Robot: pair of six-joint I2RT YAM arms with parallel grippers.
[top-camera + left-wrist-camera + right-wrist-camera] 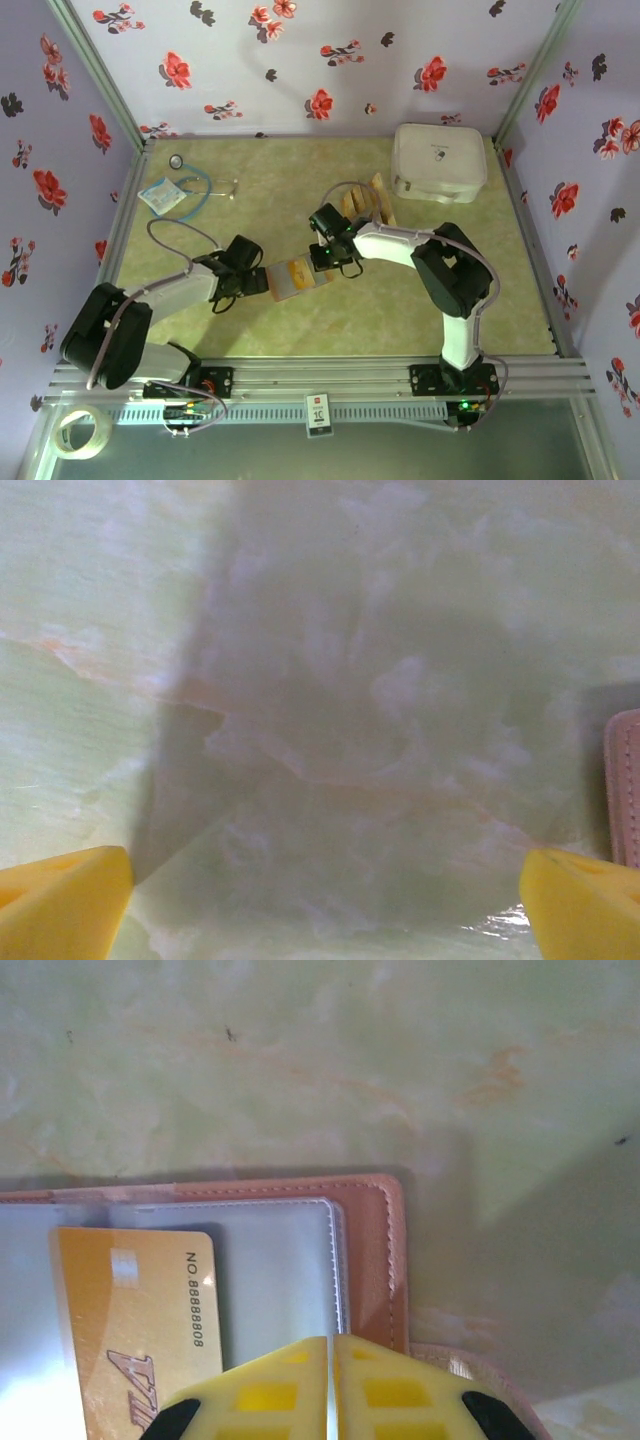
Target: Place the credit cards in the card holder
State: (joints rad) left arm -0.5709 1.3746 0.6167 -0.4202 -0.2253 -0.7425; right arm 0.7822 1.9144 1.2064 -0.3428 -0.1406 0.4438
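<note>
Overhead and wrist views, read left to right.

**(a)** A stethoscope and a small packet lie at the far left of the marbled table, well apart from the work.

**(b)** My left gripper hangs low over bare table with its jaws spread wide and nothing between them. The stitched edge of the card holder lies just beside its right fingertip.

**(c)** The card holder lies open and flat near the table's middle, between my two grippers. It is thin, soft leather-like material around clear plastic sleeves. I expect it to be light, floppy and inclined to slide, so it wants pinning at the stitched border rather than lifting. One gold card, printed with a number, sits in or on a sleeve, and the sleeve beside it looks empty.

**(d)** My right gripper hovers over the holder's right part, its fingertips brought together with a hairline seam between them. I cannot tell whether a sleeve's edge is nipped there. No card shows in the jaws.

**(e)** A slatted wooden rack stands behind the right gripper. The credit cards are stiff, thin and slick. I judge they are best taken by a raised edge or short end, since a flat-lying card gives the fingers little to catch.

**(f)** A white zippered case sits closed at the far right corner, so its contents are hidden.
</note>
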